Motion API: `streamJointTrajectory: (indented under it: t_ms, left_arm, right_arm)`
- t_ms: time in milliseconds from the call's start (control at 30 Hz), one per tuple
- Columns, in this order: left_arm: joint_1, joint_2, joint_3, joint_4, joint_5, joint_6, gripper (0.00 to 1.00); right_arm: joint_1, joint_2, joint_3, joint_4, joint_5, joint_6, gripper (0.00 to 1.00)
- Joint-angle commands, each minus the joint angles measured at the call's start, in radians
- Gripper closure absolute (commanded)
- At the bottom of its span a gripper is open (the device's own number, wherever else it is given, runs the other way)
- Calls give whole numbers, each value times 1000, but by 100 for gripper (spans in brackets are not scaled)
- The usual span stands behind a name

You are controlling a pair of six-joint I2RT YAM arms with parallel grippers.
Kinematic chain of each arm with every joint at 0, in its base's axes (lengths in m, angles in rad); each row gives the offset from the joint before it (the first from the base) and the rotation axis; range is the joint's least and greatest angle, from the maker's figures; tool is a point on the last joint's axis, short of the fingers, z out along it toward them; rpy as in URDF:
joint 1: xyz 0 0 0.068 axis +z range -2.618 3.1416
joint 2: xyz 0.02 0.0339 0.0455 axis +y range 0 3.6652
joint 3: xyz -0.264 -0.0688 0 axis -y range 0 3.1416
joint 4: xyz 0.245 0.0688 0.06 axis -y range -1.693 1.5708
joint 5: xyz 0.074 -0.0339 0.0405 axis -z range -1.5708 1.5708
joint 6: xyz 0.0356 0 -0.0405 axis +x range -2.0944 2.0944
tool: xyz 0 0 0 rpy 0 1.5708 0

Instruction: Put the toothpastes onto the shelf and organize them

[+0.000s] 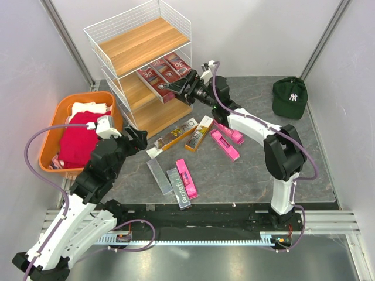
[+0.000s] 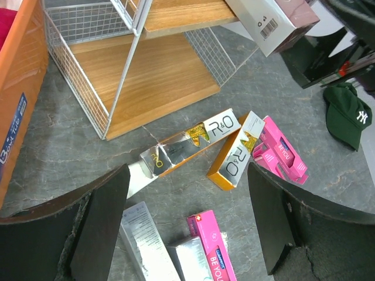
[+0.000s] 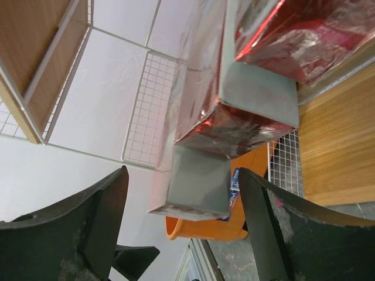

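Since the right jaws (image 3: pixel 183 174) stand wide around the end of a dark red box (image 3: pixel 199 190) on the shelf (image 1: pixel 140 44), clear of its sides, the next pick likely falls to the loose stock on the desk (image 1: pixel 252 170).

Left jaws (image 2: pixel 188 170): wide, empty, hovering over the desk; the nearer arm to that stock.
Nearest gold box (image 1: pixel 176 136): at 3 o'clock from the left jaws in the top view, long axis running 8 to 2 o'clock.

Count, toothpastes:
- Shelf, middle board: dark red, 3.
- Desk, at 5 o'clock from the shelf: gold, 2; pink boxes (image 1: pixel 225 145), 3; silver boxes (image 1: pixel 159 175), 2.
- Visible total: 10.
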Motion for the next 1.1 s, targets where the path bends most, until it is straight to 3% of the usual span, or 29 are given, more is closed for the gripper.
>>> streamJointTrajectory:
  t_ms: [0,433,533,567,733,1067]
  left_arm:
    - [4,5,-4,18,9,1,12]
    - [5,5,-13,19,2,-2,12]
    - [4,2,-16,19,0,0,12]
    - [5,3,-16,18,-2,-2,12]
    - [4,-3,-16,16,2,-3,12]
    - [4,-18,-10,-4,-9,1,12]
  right_arm:
    - [-2,-71,-18,2,2,-16,17]
    - [1,-74,-95,25,-28,9,19]
    - [3,-69,-104,71,-37,35,25]
    - [6,-62,-101,78,-34,38,34]
    - [9,-28,-101,141,-23,90,47]
    - [23,64,-63,215,28,177,54]
